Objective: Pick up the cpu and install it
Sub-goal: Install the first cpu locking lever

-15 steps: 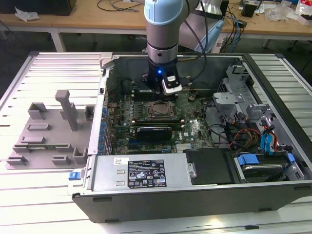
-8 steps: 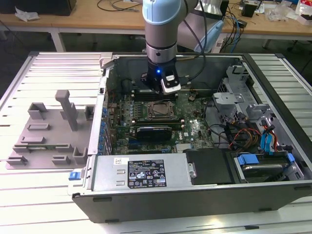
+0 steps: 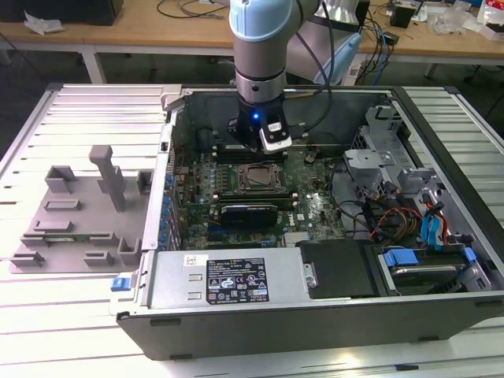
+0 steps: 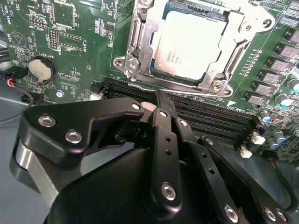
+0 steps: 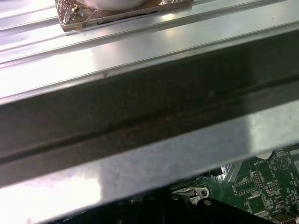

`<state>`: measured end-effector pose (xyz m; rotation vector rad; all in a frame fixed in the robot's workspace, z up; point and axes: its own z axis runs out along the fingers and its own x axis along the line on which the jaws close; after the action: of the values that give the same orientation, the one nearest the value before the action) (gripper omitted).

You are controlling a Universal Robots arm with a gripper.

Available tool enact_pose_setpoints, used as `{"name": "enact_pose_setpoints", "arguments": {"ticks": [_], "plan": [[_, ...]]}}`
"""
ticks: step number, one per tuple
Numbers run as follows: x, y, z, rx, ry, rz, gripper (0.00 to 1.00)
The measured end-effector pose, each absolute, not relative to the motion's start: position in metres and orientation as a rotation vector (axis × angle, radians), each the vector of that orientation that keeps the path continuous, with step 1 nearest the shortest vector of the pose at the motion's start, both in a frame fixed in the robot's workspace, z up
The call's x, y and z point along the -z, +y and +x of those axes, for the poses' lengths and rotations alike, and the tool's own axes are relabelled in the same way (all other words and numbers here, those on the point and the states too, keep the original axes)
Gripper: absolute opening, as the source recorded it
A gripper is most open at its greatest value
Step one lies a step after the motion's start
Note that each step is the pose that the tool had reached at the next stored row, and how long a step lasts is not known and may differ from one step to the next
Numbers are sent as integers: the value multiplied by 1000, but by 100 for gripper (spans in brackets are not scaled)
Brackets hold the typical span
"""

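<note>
And here we are inside the open computer case [image 3: 331, 307]: the claw [image 4: 154, 101] hangs low over the motherboard [image 4: 70, 56], and it is clenched shut on nothing. The cpu [image 4: 189, 44] lies flat in the socket frame [image 4: 140, 51], silver top up, edges square to it. It sits just beyond the claw's tip, across the dark memory slots [image 4: 210, 116]. It is nearly square, so we judge there is no long axis to line up. The exterior view places the arm [image 3: 264, 47] just behind the socket [image 3: 256, 179]. The first wrist view gives us the case wall [image 5: 140, 107] and a corner of green board.
</note>
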<state>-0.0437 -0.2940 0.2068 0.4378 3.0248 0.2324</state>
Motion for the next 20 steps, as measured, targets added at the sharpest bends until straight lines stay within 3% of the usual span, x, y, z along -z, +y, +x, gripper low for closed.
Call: {"name": "enact_pose_setpoints", "arguments": {"ticks": [20], "plan": [[-210,-294,-48,-230,2997,430,11]]}}
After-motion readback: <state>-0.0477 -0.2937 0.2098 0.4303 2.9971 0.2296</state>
